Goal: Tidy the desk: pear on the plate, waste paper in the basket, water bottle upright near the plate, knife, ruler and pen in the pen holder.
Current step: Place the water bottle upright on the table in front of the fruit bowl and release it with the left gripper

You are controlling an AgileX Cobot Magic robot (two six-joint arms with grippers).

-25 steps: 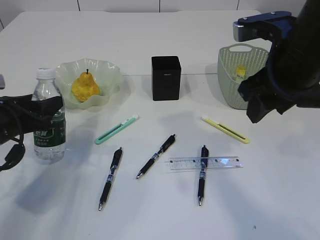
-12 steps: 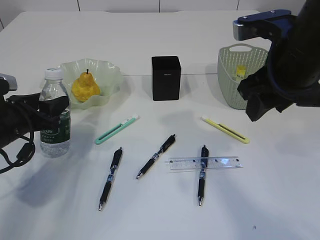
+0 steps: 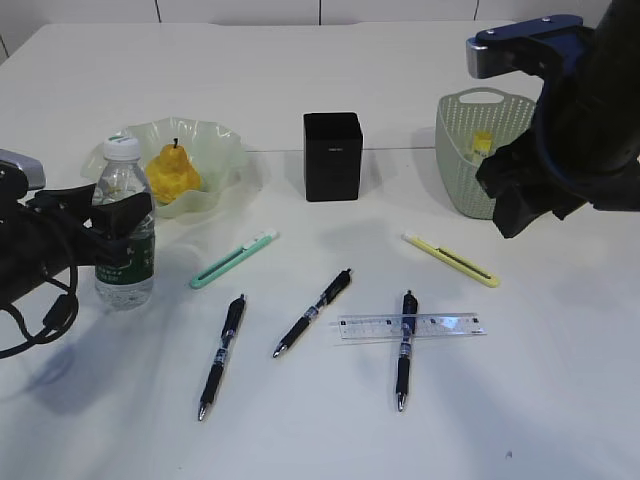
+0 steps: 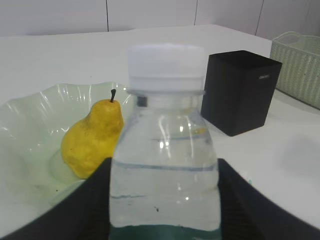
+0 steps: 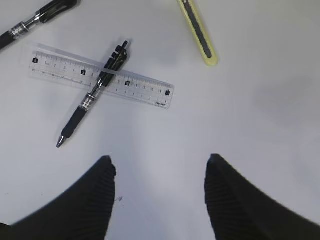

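My left gripper (image 3: 118, 225) is shut on the water bottle (image 3: 124, 250), which stands upright just in front and left of the plate (image 3: 222, 150); its fingers (image 4: 75, 205) press both sides of the bottle (image 4: 165, 150). The pear (image 3: 172, 170) lies in the plate (image 4: 30, 125). The black pen holder (image 3: 332, 155) stands mid-desk. The ruler (image 3: 410, 325) lies across one pen (image 3: 404, 348). Two more pens (image 3: 221, 355) (image 3: 313, 312), a teal knife (image 3: 233, 260) and a yellow knife (image 3: 450, 260) lie flat. My right gripper (image 5: 159, 167) hovers open and empty above the desk, near the ruler (image 5: 100, 77).
The sage basket (image 3: 470, 150) stands at the back right with a yellow item (image 3: 482, 143) inside, partly behind my right arm. The desk's (image 3: 300, 430) front strip is bare white. The yellow knife (image 5: 197, 30) lies beyond the right fingers.
My left gripper has carried the upright bottle to the right and slightly back, closer to the plate. The right arm has barely moved.
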